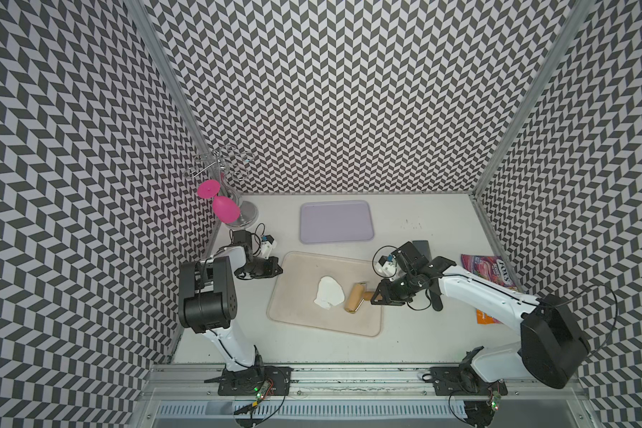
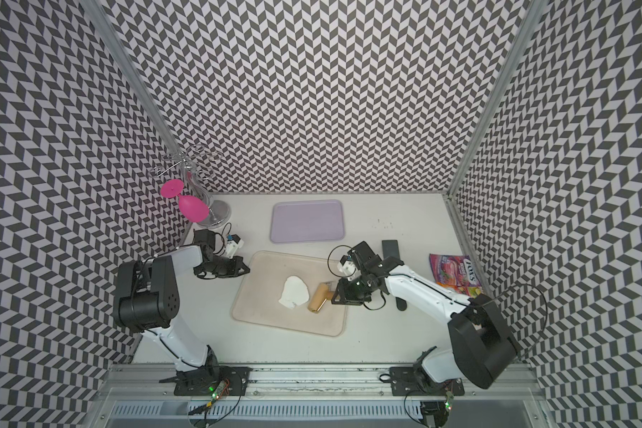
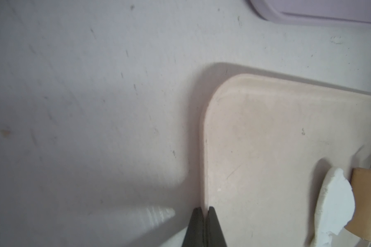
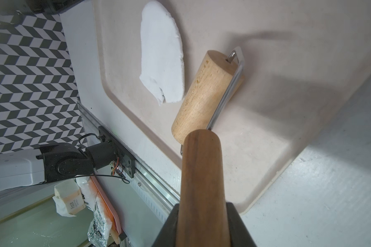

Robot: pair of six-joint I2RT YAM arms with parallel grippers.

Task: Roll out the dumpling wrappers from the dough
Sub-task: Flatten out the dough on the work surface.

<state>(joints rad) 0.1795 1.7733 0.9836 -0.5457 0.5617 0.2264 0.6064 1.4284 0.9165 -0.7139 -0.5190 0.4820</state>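
White dough point(image 1: 328, 296) lies flattened on your beige tray point(image 1: 293, 322), the wooden roller point(image 1: 354, 303) against its edge. Your right gripper point(image 4: 201, 211) clamps the roller's handle point(image 4: 201, 175); left gripper point(image 3: 205, 208) is closed tight at the tray rim, grip unclear.

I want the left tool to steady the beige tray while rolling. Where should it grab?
Probably the raised rim on the left edge of the beige tray, near its far corner, from the table side. That lip is thin enough to pinch; the left tool is beside it, shut, so open first. The dough and roller lie clear.
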